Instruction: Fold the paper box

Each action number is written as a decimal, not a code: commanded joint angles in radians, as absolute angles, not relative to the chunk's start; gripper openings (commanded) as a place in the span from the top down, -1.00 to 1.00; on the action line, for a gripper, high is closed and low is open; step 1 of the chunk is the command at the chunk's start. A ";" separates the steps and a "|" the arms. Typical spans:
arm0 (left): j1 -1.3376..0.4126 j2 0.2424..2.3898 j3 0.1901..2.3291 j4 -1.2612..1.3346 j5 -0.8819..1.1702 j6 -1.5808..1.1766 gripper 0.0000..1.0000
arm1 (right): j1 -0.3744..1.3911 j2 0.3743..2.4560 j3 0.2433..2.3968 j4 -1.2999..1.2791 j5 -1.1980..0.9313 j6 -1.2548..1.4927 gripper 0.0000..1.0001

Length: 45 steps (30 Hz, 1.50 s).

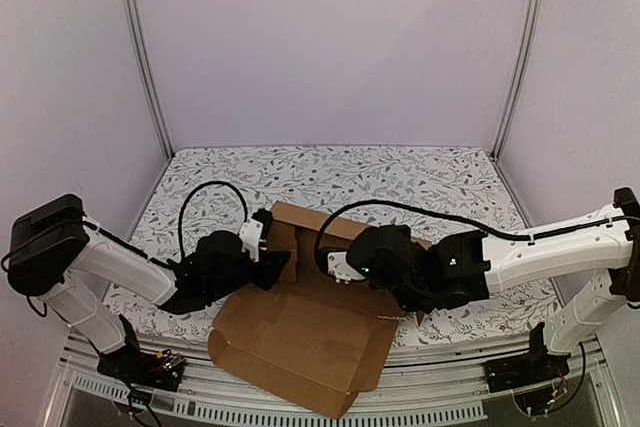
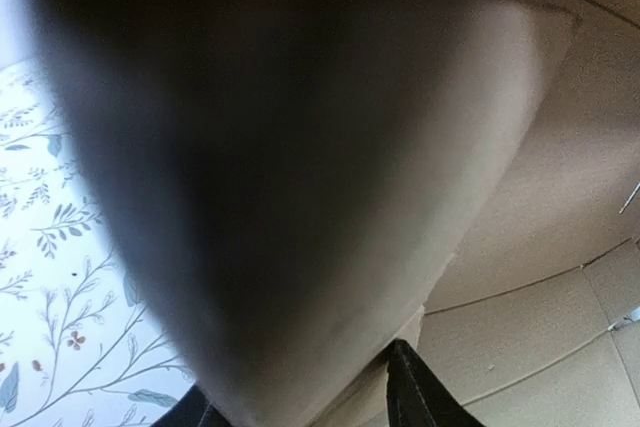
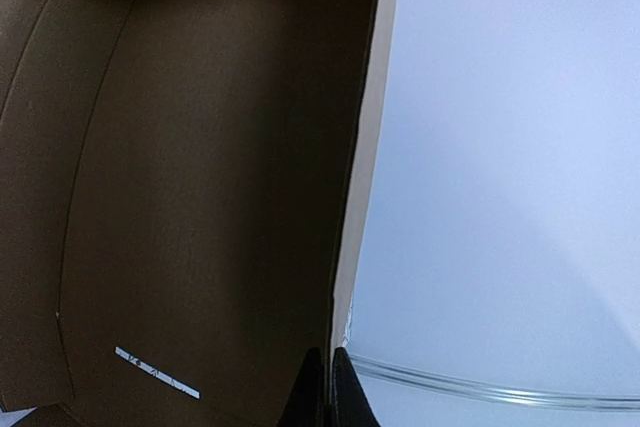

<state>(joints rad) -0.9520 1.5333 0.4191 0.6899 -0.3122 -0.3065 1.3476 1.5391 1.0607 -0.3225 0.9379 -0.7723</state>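
Observation:
The paper box is a brown cardboard sheet lying half folded in the middle of the table, with its large front flap hanging over the near edge. My left gripper is at the box's left side. In the left wrist view its jaws stand partly open, with a raised, blurred flap between them. My right gripper is over the box's middle. In the right wrist view it is shut on the thin edge of an upright cardboard wall.
A floral tablecloth covers the table. Metal frame posts and purple walls enclose the back and sides. Black cables loop above both arms. The metal rail of the table's near edge lies under the overhanging flap.

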 commanded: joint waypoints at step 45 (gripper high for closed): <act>-0.943 1.795 0.406 1.160 -0.165 -0.165 0.24 | 1.303 1.491 1.063 -0.439 0.794 -0.615 1.00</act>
<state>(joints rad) -0.9283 1.8233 0.3946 1.2095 -0.2489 -0.1562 1.2964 1.4910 1.0683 -0.4328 0.9009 -0.6437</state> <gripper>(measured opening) 0.349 0.005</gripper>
